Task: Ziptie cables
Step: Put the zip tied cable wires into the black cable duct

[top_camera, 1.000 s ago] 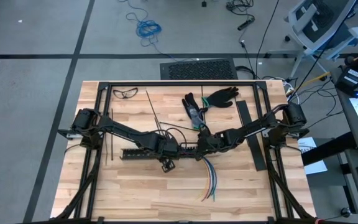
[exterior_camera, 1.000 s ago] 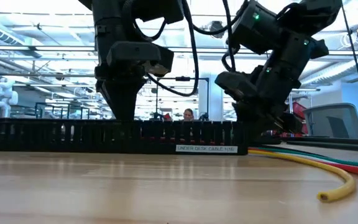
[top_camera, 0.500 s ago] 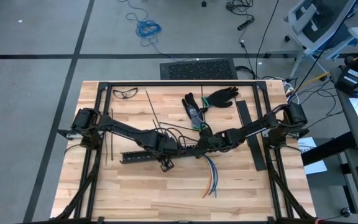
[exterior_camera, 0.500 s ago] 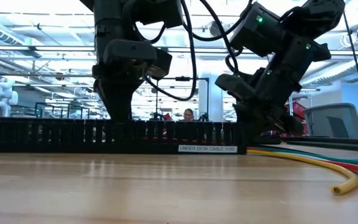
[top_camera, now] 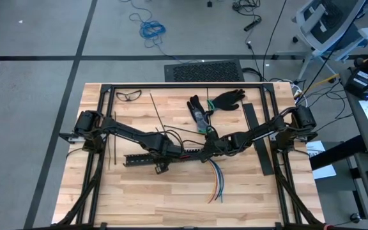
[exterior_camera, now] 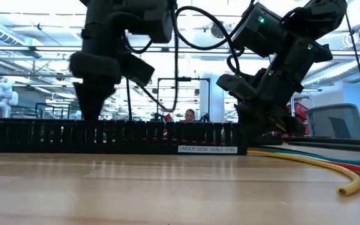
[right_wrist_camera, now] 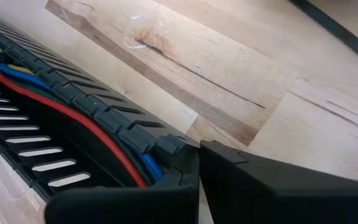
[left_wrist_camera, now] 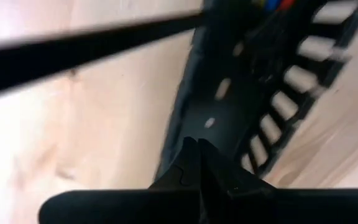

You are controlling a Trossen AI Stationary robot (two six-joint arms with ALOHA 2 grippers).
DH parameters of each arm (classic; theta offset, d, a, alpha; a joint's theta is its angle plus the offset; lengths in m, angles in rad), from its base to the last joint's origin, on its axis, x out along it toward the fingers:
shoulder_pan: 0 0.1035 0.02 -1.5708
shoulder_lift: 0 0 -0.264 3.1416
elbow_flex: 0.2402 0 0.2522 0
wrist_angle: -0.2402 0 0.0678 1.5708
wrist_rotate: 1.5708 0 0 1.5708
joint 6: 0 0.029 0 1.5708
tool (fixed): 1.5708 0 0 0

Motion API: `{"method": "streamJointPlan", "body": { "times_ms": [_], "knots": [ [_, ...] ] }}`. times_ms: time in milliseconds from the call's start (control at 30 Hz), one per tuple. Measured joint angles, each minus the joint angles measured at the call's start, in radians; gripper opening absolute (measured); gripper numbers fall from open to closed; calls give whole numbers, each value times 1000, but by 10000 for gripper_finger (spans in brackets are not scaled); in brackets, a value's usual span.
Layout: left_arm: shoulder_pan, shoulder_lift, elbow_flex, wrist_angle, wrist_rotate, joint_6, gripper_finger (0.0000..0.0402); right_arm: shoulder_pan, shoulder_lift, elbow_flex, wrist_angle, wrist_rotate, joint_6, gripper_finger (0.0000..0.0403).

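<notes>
High view shows the cables [top_camera: 216, 182] running through the black slotted rail [top_camera: 147, 158] on the table [top_camera: 248, 198], their free ends fanning out loose toward the front edge. They look light and floppy (likely slippery-jacketed), best gathered just past the rail. Left claw [top_camera: 160, 167] sits closed at the rail; right claw [top_camera: 207, 153] is closed at its end. Zipties [top_camera: 157, 114] lie apart, stiff and thin.

The desk [top_camera: 171, 198] is pale planked wood with a smooth, faintly glossy finish. The slotted rail [exterior_camera: 105, 137] looks like matt black plastic, and the cables [exterior_camera: 330, 167] wear smooth, rubbery coloured sheaths.
</notes>
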State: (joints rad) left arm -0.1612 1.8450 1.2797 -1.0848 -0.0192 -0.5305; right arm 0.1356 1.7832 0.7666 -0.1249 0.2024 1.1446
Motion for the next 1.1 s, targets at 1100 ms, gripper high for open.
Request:
{"method": "streamJointPlan", "body": {
  "times_ms": [1100],
  "knots": [
    [81, -48, 15, 286, 102, 294, 138, 1, 0, -5, 17, -15, -11, 0]
  ]
}}
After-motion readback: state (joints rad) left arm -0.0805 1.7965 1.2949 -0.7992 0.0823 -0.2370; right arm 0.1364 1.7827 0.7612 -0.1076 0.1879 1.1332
